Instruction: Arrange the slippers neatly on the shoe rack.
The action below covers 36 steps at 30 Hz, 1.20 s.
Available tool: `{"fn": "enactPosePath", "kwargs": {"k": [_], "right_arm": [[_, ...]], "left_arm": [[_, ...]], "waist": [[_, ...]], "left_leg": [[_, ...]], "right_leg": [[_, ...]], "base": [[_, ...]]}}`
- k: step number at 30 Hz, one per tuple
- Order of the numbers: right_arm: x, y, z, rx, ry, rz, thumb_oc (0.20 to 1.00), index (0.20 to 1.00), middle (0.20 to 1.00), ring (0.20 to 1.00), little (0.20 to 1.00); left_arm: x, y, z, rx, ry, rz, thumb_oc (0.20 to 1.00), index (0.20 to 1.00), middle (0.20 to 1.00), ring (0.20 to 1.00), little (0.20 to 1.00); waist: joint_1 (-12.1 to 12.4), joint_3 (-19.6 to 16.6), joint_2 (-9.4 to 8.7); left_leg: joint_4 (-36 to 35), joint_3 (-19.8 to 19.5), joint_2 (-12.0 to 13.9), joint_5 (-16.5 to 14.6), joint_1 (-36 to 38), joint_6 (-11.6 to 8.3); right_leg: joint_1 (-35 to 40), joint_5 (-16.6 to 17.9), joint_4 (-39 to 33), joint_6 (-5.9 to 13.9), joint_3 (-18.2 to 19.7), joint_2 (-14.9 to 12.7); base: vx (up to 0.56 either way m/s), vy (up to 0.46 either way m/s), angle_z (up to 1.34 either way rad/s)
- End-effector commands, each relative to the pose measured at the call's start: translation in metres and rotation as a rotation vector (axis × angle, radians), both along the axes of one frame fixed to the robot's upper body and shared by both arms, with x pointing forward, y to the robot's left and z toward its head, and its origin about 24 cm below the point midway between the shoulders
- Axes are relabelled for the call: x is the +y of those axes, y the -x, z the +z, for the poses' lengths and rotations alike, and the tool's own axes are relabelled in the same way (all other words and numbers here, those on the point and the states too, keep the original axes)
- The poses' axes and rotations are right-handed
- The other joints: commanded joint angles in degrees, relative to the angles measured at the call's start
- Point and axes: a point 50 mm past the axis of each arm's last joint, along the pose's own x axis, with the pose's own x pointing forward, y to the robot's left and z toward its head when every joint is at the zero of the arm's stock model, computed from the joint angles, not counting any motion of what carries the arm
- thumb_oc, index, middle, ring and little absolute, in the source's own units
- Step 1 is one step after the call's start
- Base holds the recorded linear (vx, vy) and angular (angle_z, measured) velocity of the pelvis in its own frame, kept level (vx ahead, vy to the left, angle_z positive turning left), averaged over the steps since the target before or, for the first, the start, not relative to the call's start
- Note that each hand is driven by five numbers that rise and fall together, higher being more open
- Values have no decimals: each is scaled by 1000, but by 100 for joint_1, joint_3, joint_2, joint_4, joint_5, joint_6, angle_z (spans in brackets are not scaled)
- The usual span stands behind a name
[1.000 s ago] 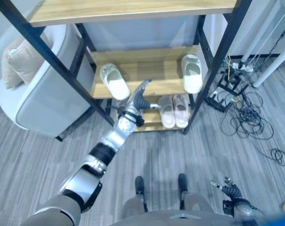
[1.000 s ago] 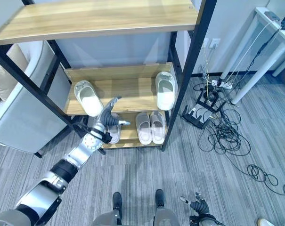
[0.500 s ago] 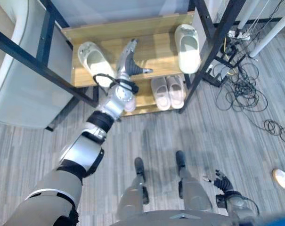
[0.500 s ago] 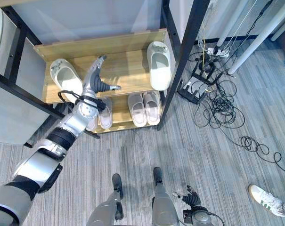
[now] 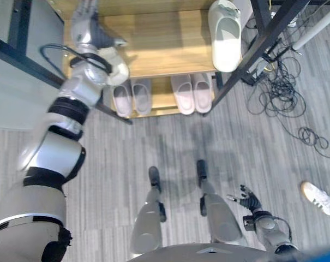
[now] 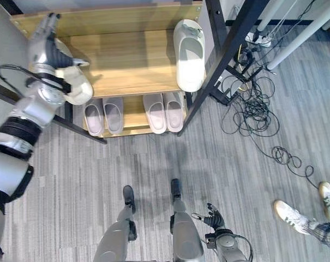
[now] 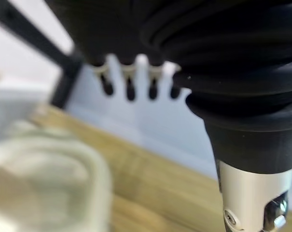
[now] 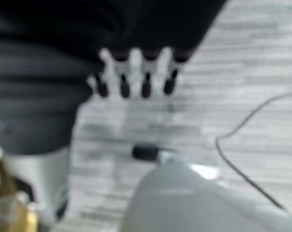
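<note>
Left hand (image 6: 45, 46): fingers straight and relaxed, holding nothing, stretched over the white slipper (image 6: 77, 85) at the shelf's 9 o'clock end.
Right hand (image 6: 213, 218): idle, fingers spread, low at 5 o'clock over the floor.
Second white slipper (image 6: 189, 54): at the 3 o'clock end, toe overhanging the front edge.
Pairing: likely the left one must slide toward its mate.
Open room: bare middle shelf (image 6: 132, 60) between them.
Edges: black rack post (image 6: 222, 52) crowds the right slipper; two neat pairs (image 6: 133, 113) sit below.

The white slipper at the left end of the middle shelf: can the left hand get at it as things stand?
Probably yes: the left hand is open right above the white slipper on the shelf, with nothing between them.
</note>
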Motion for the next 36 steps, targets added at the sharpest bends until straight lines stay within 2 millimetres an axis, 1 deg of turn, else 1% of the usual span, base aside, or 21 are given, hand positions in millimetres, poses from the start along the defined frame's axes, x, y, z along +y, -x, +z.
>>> {"fn": "enactPosePath", "kwargs": {"k": [1, 3, 4, 5, 8, 9, 10, 15, 16, 19, 20, 21, 22, 23, 24, 26, 28, 30, 34, 35, 36], "right_arm": [[5, -10, 6, -55, -21, 15, 1000, 1000, 1000, 1000, 1000], [5, -12, 8, -62, -25, 26, 1000, 1000, 1000, 1000, 1000], [6, -12, 8, -62, -26, 26, 1000, 1000, 1000, 1000, 1000], [6, -14, 9, -71, -29, 31, 1000, 1000, 1000, 1000, 1000], [8, -19, 14, -103, -37, 44, 1000, 1000, 1000, 1000, 1000], [7, -17, 12, -92, -39, 38, 1000, 1000, 1000, 1000, 1000], [1, -18, 12, -85, -29, 27, 1000, 1000, 1000, 1000, 1000], [-3, -27, 16, -104, -28, 18, 1000, 1000, 1000, 1000, 1000], [-7, -32, 20, -122, -16, 14, 1000, 1000, 1000, 1000, 1000], [-8, -34, 21, -125, -9, 14, 1000, 1000, 1000, 1000, 1000], [-9, -31, 17, -98, -3, 17, 1000, 1000, 1000, 1000, 1000], [-9, -31, 17, -98, -3, 17, 1000, 1000, 1000, 1000, 1000], [-7, -27, 14, -80, -3, 22, 1000, 1000, 1000, 1000, 1000], [-5, -25, 11, -61, 12, 31, 1000, 1000, 1000, 1000, 1000], [-5, -26, 11, -62, 11, 31, 1000, 1000, 1000, 1000, 1000], [-7, -28, 11, -49, 37, 41, 1000, 1000, 1000, 1000, 1000], [-7, -34, 12, -44, 53, 45, 1000, 1000, 1000, 1000, 1000], [-6, -38, 13, -44, 57, 49, 1000, 1000, 1000, 1000, 1000], [-2, -44, 15, -56, 68, 73, 1000, 1000, 1000, 1000, 1000], [-2, -46, 17, -64, 70, 77, 1000, 1000, 1000, 1000, 1000], [-2, -47, 17, -70, 70, 78, 1000, 1000, 1000, 1000, 1000]], "left_arm": [[10, 14, 58, -187, -12, 45, 1000, 1000, 1000, 1000, 1000], [16, 17, 67, -191, -15, 71, 1000, 1000, 1000, 1000, 1000], [16, 17, 68, -192, -16, 70, 1000, 1000, 1000, 1000, 1000], [20, 17, 69, -185, -15, 89, 1000, 1000, 1000, 1000, 1000], [24, 20, 78, -200, -26, 107, 1000, 1000, 1000, 1000, 1000], [24, 20, 77, -195, -25, 111, 1000, 1000, 1000, 1000, 1000], [23, 18, 78, -187, -21, 106, 1000, 1000, 1000, 1000, 1000], [22, 17, 79, -180, 7, 97, 1000, 1000, 1000, 1000, 1000], [21, 16, 83, -170, 18, 98, 1000, 1000, 1000, 1000, 1000], [20, 16, 90, -172, 28, 104, 1000, 1000, 1000, 1000, 1000], [13, 18, 102, -202, 34, 98, 1000, 1000, 1000, 1000, 1000], [13, 18, 103, -203, 34, 98, 1000, 1000, 1000, 1000, 1000], [17, 18, 102, -195, 40, 112, 1000, 1000, 1000, 1000, 1000], [35, 18, 91, -122, 64, 200, 1000, 1000, 1000, 1000, 1000], [35, 18, 91, -123, 64, 200, 1000, 1000, 1000, 1000, 1000], [43, 18, 90, -72, 89, 249, 1000, 1000, 1000, 1000, 1000], [43, 20, 97, -72, 118, 262, 1000, 1000, 1000, 1000, 1000], [39, 21, 103, -71, 92, 280, 1000, 1000, 1000, 1000, 1000], [35, 17, 100, -20, 7, 330, 1000, 1000, 1000, 1000, 1000], [33, 17, 101, -18, -11, 336, 887, 887, 887, 887, 887], [32, 16, 100, -15, -16, 336, 573, 573, 573, 573, 573]], "waist": [[25, 40, -328], [18, 60, -369], [17, 56, -372], [8, 62, -387], [7, 85, -415], [10, 97, -424], [5, 107, -425], [10, 131, -434], [1, 140, -438], [-10, 138, -439], [47, 163, -411], [42, 151, -413], [25, 139, -417], [-18, 131, -437], [-23, 120, -439], [-60, 100, -459], [-66, 86, -468], [-88, 55, -473], [-96, 35, -504], [-102, 36, -518], [-108, 41, -525]], "left_leg": [[684, -111, -157, -681, -518, -61], [709, -108, -158, -669, -625, -73], [714, -111, -159, -670, -637, -72], [718, -104, -153, -667, -665, -79], [729, -134, -152, -654, -742, -79], [734, -136, -154, -652, -760, -80], [739, -132, -157, -653, -775, -81], [746, -149, -171, -652, -824, -82], [727, -163, -161, -640, -857, -82], [711, -164, -163, -620, -897, -83], [726, -201, -158, -622, -937, -78], [721, -204, -163, -602, -959, -76], [701, -199, -152, -588, -964, -76], [693, -189, -145, -605, -939, -75], [688, -191, -149, -587, -959, -73], [704, -191, -147, -582, -1000, -68], [710, -195, -148, -586, -1024, -70], [707, -192, -145, -569, -1070, -73], [680, -206, -138, -559, -1100, -67], [680, -213, -143, -561, -1108, -64], [679, -214, -145, -562, -1119, -62]], "right_leg": [[140, -353, 214, 648, -37, -430], [67, -311, 191, 659, -76, -431], [59, -309, 191, 659, -78, -432], [38, -284, 179, 670, -88, -432], [-8, -254, 170, 677, -97, -424], [-16, -257, 173, 675, -109, -430], [-23, -261, 170, 679, -124, -429], [-58, -265, 173, 676, -137, -429], [-109, -244, 161, 685, -136, -431], [-154, -224, 148, 697, -147, -421], [-137, -236, 128, 709, -188, -414], [-158, -225, 126, 709, -190, -417], [-176, -219, 125, 710, -192, -416], [-171, -209, 114, 724, -182, -402], [-191, -199, 113, 724, -183, -406], [-221, -193, 104, 725, -178, -398], [-233, -186, 87, 724, -187, -395], [-269, -168, 78, 724, -201, -391], [-310, -159, 78, 717, -201, -384], [-320, -154, 81, 716, -203, -384], [-330, -156, 84, 712, -202, -385]], "base": [[0, 0, 0], [-18, -5, 12], [-17, 7, 11], [0, 0, 0], [0, 0, 0], [-13, -13, 4], [-11, -9, 3], [0, 0, 0], [0, 0, 0], [0, 0, 0], [4, -29, 4], [9, -29, 5], [23, 21, 9], [24, 21, 9], [21, 19, 4], [12, 1, -6], [9, 5, -3], [0, 0, 0], [0, 0, 0], [0, 0, 0], [-2, 2, 3]]}}
